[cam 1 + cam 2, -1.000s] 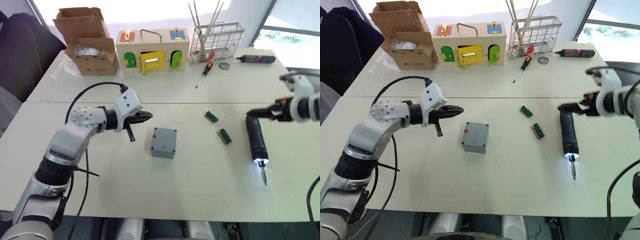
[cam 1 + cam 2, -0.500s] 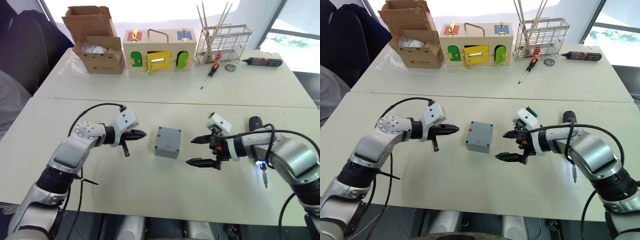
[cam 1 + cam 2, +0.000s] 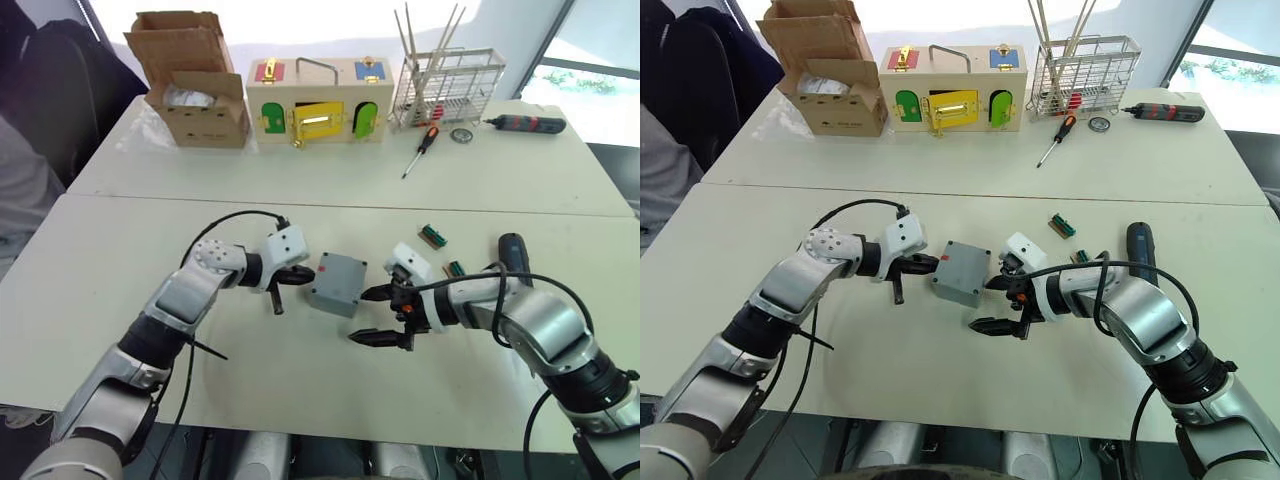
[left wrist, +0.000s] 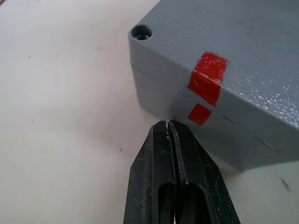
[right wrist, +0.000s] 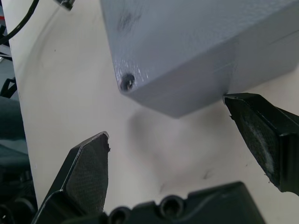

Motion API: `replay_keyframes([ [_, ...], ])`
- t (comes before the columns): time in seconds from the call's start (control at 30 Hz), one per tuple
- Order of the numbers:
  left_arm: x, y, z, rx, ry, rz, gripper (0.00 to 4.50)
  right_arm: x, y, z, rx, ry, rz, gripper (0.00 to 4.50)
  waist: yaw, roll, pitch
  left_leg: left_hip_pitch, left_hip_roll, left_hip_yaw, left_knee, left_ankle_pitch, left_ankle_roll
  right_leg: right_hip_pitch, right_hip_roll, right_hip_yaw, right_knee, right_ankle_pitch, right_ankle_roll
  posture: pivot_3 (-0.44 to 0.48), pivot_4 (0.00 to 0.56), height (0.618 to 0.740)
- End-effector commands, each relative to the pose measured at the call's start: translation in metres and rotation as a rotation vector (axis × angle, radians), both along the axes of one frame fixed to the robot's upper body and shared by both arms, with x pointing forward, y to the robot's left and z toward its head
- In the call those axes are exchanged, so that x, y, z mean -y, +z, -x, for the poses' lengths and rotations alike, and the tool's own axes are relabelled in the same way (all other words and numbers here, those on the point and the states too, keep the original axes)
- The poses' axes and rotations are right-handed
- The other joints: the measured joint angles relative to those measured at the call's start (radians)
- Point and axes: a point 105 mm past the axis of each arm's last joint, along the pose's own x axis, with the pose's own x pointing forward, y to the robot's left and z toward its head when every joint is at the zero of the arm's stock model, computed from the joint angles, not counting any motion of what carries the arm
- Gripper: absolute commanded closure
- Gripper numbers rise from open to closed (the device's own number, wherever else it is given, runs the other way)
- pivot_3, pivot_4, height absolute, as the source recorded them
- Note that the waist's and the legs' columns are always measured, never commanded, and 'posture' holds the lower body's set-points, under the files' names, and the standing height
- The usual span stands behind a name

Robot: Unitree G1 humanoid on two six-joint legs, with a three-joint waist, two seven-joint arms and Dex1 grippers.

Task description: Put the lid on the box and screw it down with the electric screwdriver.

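Box: our grey box sits mid-table, lid already on.
Change: both grippers have closed in.
Left gripper: fingers together, at its side.
Right gripper: spread wide, beside it.
Electric screwdriver: lying apart, unused.

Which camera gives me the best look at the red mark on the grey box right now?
The left wrist view: the red mark sits big on the box, split across the lid seam, just beyond the shut left pincer. The head views show it as a small dot. The right wrist view shows an unmarked corner.
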Motion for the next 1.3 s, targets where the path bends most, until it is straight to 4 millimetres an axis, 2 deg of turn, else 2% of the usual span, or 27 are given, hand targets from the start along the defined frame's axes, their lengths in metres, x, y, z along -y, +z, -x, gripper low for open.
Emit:
replay_keyframes([
  [0.03, 0.018, 0.007, 0.0, 0.051, -0.074, 0.019, 4.5, -0.016, 0.013, 0.012, 0.032, 0.077, -0.056, 0.03, -0.001, 0.0, 0.0, 0.0, 0.0, 0.0, 0.0, 0.0, 0.0, 0.0, 0.0, 0.0, 0.0, 0.0, 0.0, 0.0, 0.15, 0.735],
  [0.13, 0.013, 0.001, -0.007, 0.073, -0.049, -0.005, 4.5, -0.01, 0.013, 0.014, 0.037, 0.059, -0.037, 0.03, -0.003, 0.0, 0.0, 0.0, 0.0, 0.0, 0.0, 0.0, 0.0, 0.0, 0.0, 0.0, 0.0, 0.0, 0.0, 0.0, 0.15, 0.735],
  [0.3, -0.015, -0.001, -0.012, 0.112, 0.014, -0.074, 4.5, 0.021, 0.023, 0.003, 0.12, -0.002, 0.061, 0.03, -0.003, 0.0, 0.0, 0.0, 0.0, 0.0, 0.0, 0.0, 0.0, 0.0, 0.0, 0.0, 0.0, 0.0, 0.0, 0.0, 0.15, 0.735],
  [0.4, -0.028, 0.003, 0.0, 0.108, 0.011, -0.091, 4.5, 0.039, 0.025, -0.01, 0.184, -0.009, 0.152, 0.03, -0.009, 0.0, 0.0, 0.0, 0.0, 0.0, 0.0, 0.0, 0.0, 0.0, 0.0, 0.0, 0.0, 0.0, 0.0, 0.0, 0.15, 0.735],
  [0.47, -0.03, 0.005, 0.013, 0.09, -0.013, -0.099, 4.5, 0.043, 0.024, -0.019, 0.208, -0.007, 0.173, 0.03, -0.013, 0.0, 0.0, 0.0, 0.001, 0.0, -0.001, 0.0, 0.0, -0.001, 0.0, 0.0, 0.0, 0.0, 0.0, 0.0, 0.15, 0.735],
  [0.6, -0.024, 0.004, 0.035, 0.044, -0.054, -0.086, 4.5, 0.035, 0.021, -0.03, 0.233, 0.027, 0.161, 0.03, -0.022, 0.0, 0.0, 0.0, 0.001, 0.0, -0.001, 0.0, 0.0, 0.0, 0.0, 0.0, 0.0, 0.0, 0.0, 0.0, 0.15, 0.735],
  [0.77, -0.014, -0.002, 0.043, 0.017, -0.042, -0.062, 4.5, 0.022, 0.017, -0.032, 0.232, 0.071, 0.128, 0.03, -0.021, 0.0, 0.0, 0.0, 0.001, 0.0, -0.001, 0.0, 0.0, 0.0, 0.0, 0.0, 0.0, 0.0, 0.0, 0.0, 0.15, 0.735],
  [0.93, -0.008, -0.005, 0.034, 0.034, -0.003, -0.057, 4.5, 0.007, 0.019, -0.015, 0.187, 0.135, 0.066, 0.03, -0.02, 0.0, 0.0, 0.0, 0.001, 0.0, -0.001, 0.0, 0.0, 0.0, 0.0, 0.0, 0.0, 0.0, 0.0, 0.0, 0.15, 0.735],
  [1.13, -0.012, -0.01, 0.027, 0.049, 0.001, -0.084, 4.5, 0.003, 0.017, -0.001, 0.151, 0.149, 0.048, 0.03, -0.021, -0.001, 0.0, 0.0, 0.001, 0.0, -0.001, 0.0, 0.0, 0.0, 0.0, 0.0, 0.0, 0.0, 0.0, 0.0, 0.15, 0.735],
  [1.3, -0.013, -0.01, 0.022, 0.062, -0.001, -0.09, 4.5, 0.002, 0.015, 0.003, 0.141, 0.135, 0.048, 0.03, -0.021, -0.001, 0.0, 0.0, 0.001, 0.0, -0.001, 0.0, 0.0, 0.0, 0.0, 0.0, 0.0, 0.0, 0.0, 0.0, 0.15, 0.735],
])
